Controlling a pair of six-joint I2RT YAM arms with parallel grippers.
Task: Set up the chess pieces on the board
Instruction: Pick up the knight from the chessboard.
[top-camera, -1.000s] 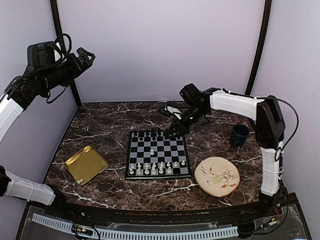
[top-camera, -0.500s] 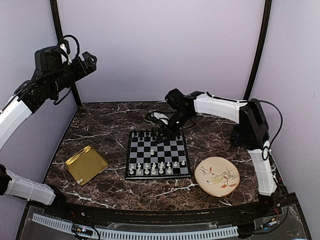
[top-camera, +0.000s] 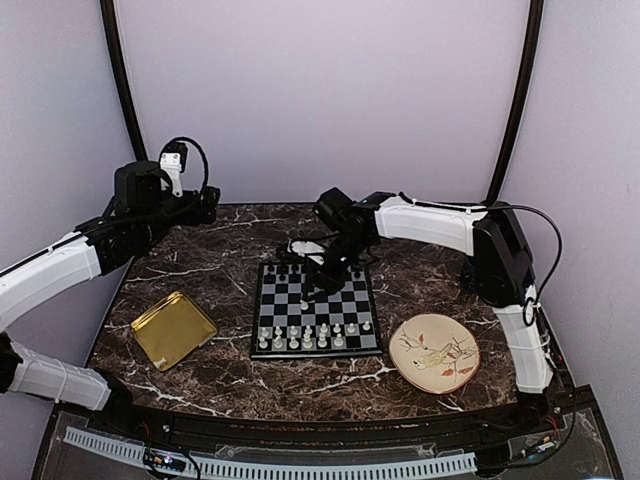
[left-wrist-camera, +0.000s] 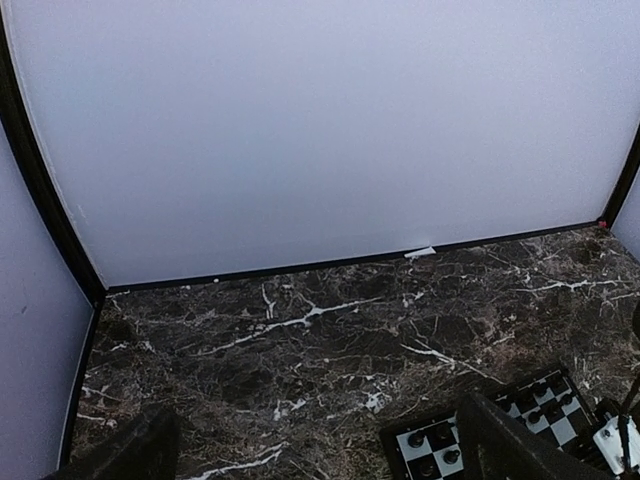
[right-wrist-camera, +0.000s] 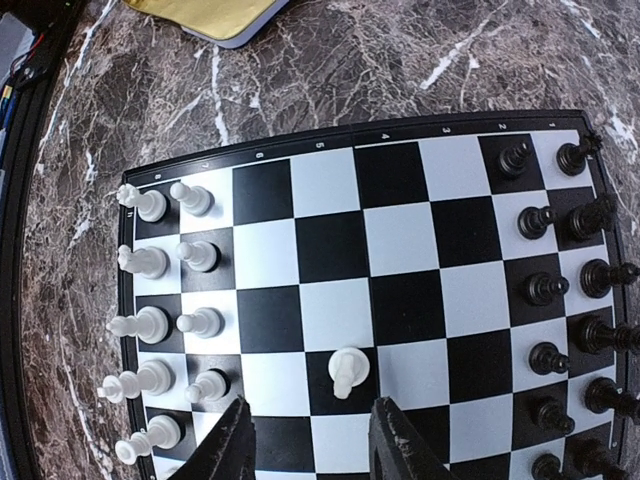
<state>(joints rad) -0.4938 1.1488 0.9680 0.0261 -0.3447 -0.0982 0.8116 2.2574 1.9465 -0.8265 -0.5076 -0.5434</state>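
Note:
The board (top-camera: 366, 300) lies mid-table. White chess pieces (top-camera: 308, 337) stand in two rows along its near edge and black ones along the far edge. In the right wrist view the white pieces (right-wrist-camera: 160, 262) fill the board's (right-wrist-camera: 400, 235) left side. One lone white piece (right-wrist-camera: 345, 372) stands on a black square in the middle. My right gripper (right-wrist-camera: 312, 445) is open and empty, low over the board (top-camera: 318, 284), its fingertips (right-wrist-camera: 236, 432) just short of the lone piece. My left gripper (left-wrist-camera: 320, 455) is open and empty, raised over the table's back left (top-camera: 207, 204).
A square gold tray (top-camera: 173, 328) lies left of the board and shows in the right wrist view (right-wrist-camera: 215, 15). A patterned plate (top-camera: 433, 352) lies right of the board. The board's corner with black pieces (left-wrist-camera: 435, 450) shows by my left gripper's right finger.
My right gripper has moved left from the board's far edge to over its middle. My left arm has swung down and right, towards the table's back left.

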